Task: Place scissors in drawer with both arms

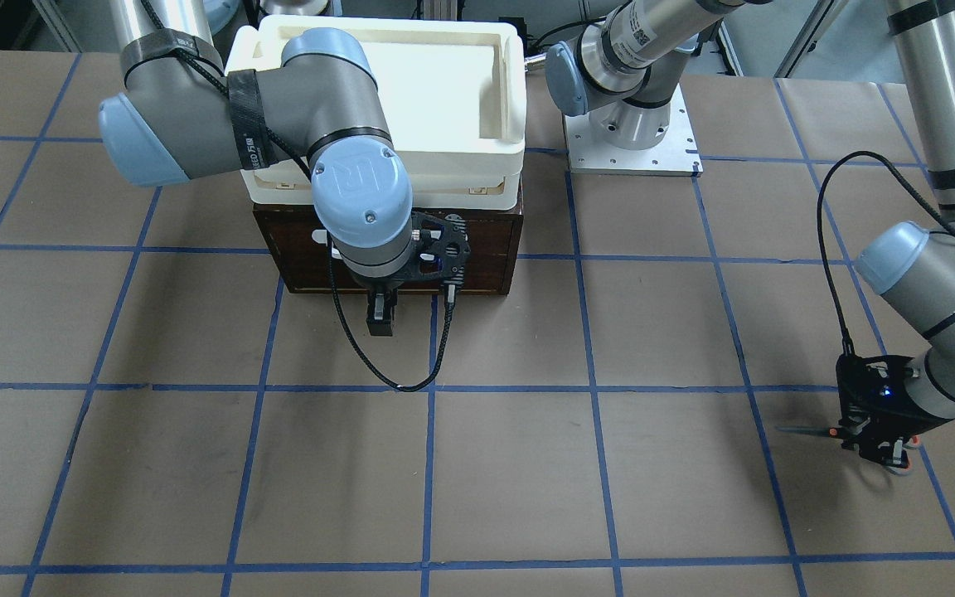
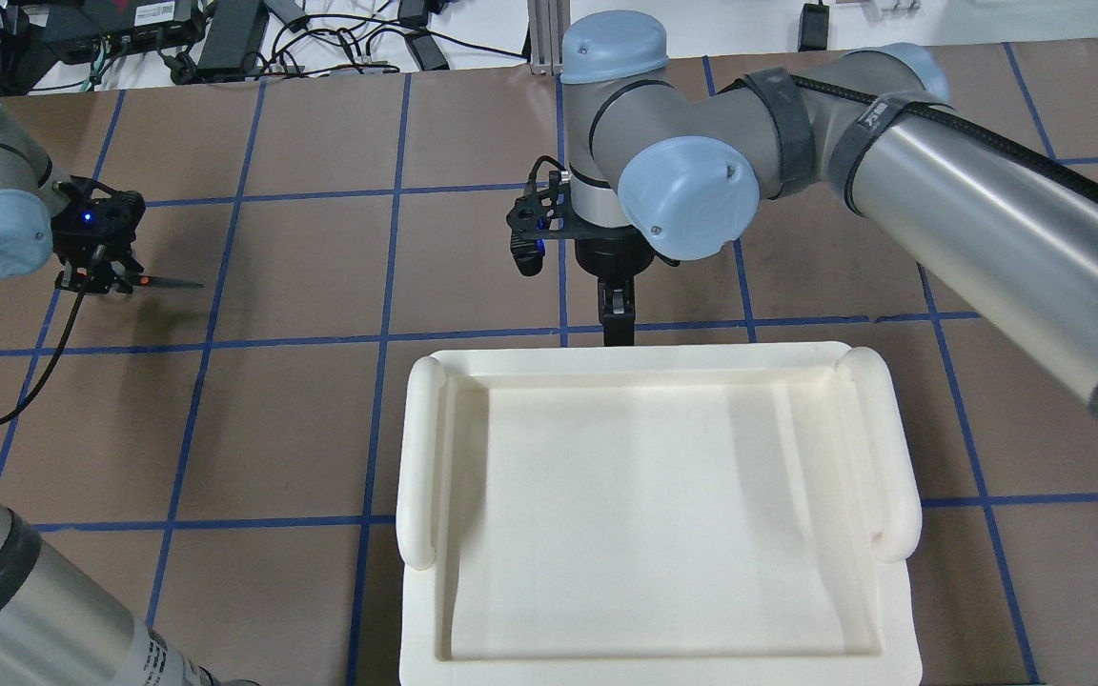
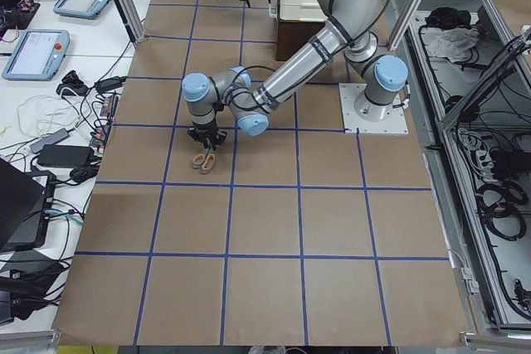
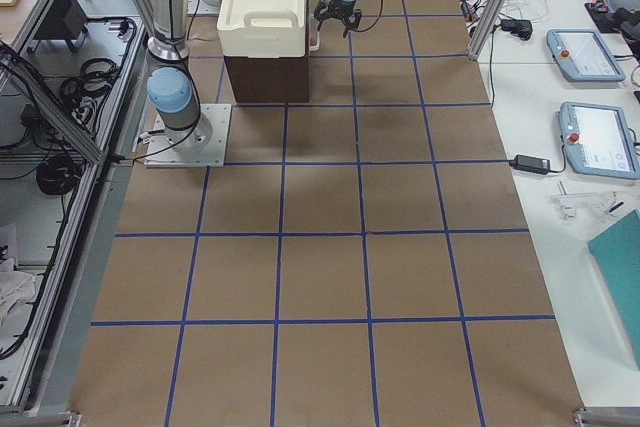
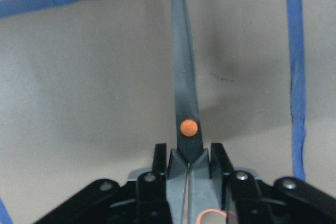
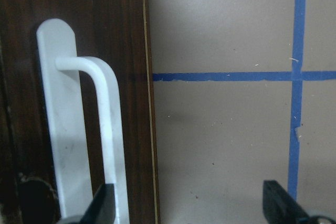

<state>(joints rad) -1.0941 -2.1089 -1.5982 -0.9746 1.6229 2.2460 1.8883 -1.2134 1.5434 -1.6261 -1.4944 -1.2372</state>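
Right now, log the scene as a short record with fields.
Scissors: small grey-bladed scissors with orange pivot, blades closed, clamped in left end effector
Drawer: dark brown wooden drawer, shut
Handle: white bar handle, ungripped
Right end effector: open, at the handle
On top: cream-white plastic tray

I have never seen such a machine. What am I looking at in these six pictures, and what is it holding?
This is a robot with two jointed arms, a left arm and a right arm, at a brown table. Four pictures come from fixed cameras: opposite the robot, behind it, and at both table ends. Two come from cameras on the wrists. The left tool is closed on small scissors. The right tool is open beside the white handle of a dark wooden drawer, which looks closed. A cream tray sits on top.
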